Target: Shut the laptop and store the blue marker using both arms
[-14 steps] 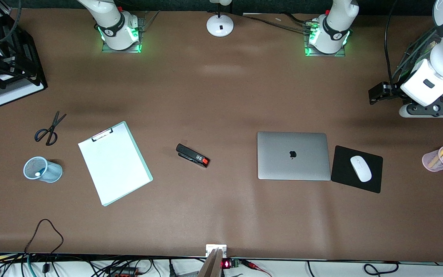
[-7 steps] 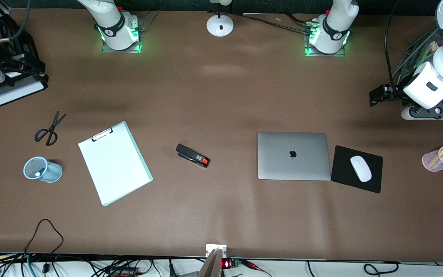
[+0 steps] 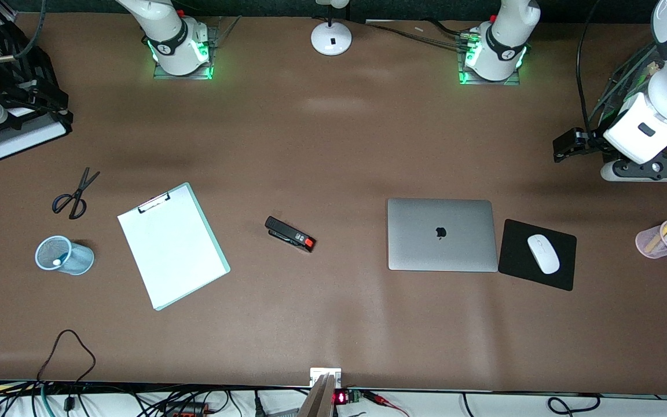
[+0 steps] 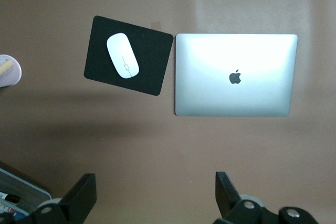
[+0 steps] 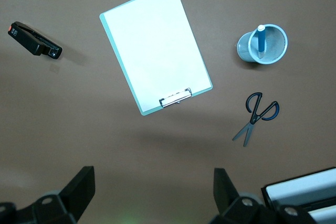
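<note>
The laptop [image 3: 442, 234] lies shut on the table, apple logo up; it also shows in the left wrist view [image 4: 235, 74]. The blue marker [image 5: 260, 39] stands in a blue mesh cup [image 5: 274, 52], which lies at the right arm's end of the table [image 3: 73, 258]; in the front view only the marker's white tip [image 3: 57, 262] shows. My left gripper [image 4: 156, 192] is open and empty, high over the left arm's end of the table [image 3: 646, 169]. My right gripper [image 5: 155, 192] is open and empty, high over the right arm's end.
A black mouse pad [image 3: 519, 260] with a white mouse [image 3: 543, 253] lies beside the laptop. A pink cup of pens [image 3: 664, 238] stands at the left arm's end. A stapler [image 3: 290, 234], clipboard [image 3: 172, 245], scissors [image 3: 74, 194] and black rack [image 3: 15, 98] are toward the right arm's end.
Both hands have shifted slightly at the table's ends. Nothing on the table has moved.
</note>
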{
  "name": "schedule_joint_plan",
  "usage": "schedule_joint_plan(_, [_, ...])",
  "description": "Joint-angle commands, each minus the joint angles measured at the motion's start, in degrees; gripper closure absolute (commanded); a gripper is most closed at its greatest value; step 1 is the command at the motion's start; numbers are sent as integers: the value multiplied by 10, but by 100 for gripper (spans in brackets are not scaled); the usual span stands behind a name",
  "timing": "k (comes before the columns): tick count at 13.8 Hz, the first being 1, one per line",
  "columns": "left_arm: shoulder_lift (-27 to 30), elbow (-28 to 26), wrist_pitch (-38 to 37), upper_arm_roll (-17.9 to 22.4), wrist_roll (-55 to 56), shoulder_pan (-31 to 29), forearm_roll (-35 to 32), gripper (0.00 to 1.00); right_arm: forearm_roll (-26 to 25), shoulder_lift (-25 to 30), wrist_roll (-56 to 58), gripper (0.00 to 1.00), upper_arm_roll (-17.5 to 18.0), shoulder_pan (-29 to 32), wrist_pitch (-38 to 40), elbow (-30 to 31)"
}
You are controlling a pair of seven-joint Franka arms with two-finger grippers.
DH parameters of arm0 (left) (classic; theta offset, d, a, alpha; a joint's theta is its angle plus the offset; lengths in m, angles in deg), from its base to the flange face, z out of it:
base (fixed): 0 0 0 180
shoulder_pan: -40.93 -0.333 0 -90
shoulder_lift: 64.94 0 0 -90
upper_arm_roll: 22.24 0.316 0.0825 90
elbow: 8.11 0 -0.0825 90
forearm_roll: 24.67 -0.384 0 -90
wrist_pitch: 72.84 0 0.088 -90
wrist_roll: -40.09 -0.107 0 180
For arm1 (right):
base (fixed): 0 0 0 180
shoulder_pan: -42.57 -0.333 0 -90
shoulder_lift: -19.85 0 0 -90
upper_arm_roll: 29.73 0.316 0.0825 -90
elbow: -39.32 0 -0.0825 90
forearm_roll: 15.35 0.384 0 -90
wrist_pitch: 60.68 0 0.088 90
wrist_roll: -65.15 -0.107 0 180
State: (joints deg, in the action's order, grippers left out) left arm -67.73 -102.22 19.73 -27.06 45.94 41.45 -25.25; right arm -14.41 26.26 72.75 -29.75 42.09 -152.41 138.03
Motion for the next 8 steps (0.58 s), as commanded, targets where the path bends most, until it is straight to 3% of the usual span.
schedule_joint_plan(1, [-4, 8, 4, -3, -10, -10, 14, 0, 3, -7, -5, 0, -2, -3, 11, -16])
schedule_joint_plan(8, [-5, 17, 4, 1, -14, -10, 12, 0, 0, -7, -2, 0, -4, -1, 14, -17])
